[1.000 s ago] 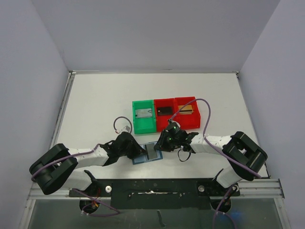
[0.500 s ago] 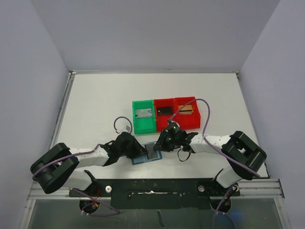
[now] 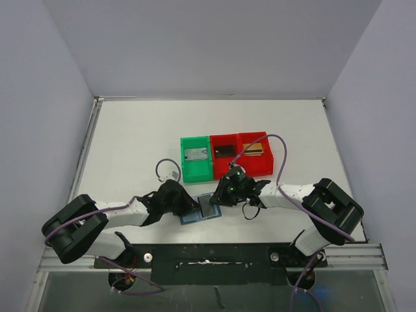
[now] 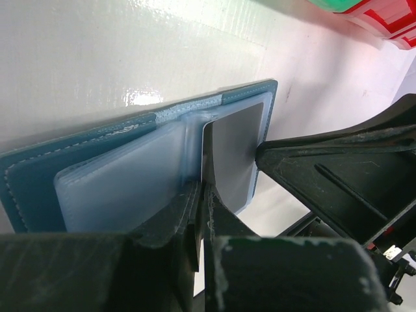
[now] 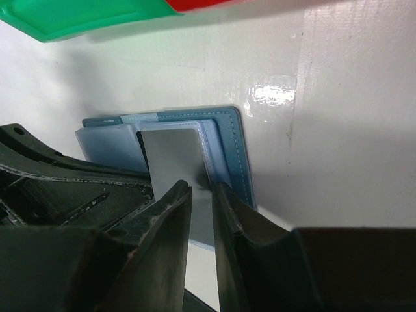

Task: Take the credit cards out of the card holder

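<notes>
The blue card holder (image 3: pixel 194 218) lies open on the table between my two grippers. A grey card (image 4: pixel 234 149) lies on its right panel over the clear sleeves. My left gripper (image 4: pixel 201 192) is shut, with its tips down at the card's left edge by the fold (image 3: pixel 195 208). I cannot tell if it pinches anything. In the right wrist view, my right gripper (image 5: pixel 203 192) stands over the same grey card (image 5: pixel 172 159) from the opposite side. Its jaws stand a narrow gap apart, tips down at the card and the sleeve edge (image 3: pixel 221 197).
A green bin (image 3: pixel 196 170) and two red bins (image 3: pixel 224 164) (image 3: pixel 257 166) stand in a row just behind the holder, each with a card inside. A red bin's rim (image 5: pixel 78 16) lies close above my right gripper. The rail and arm bases line the near edge.
</notes>
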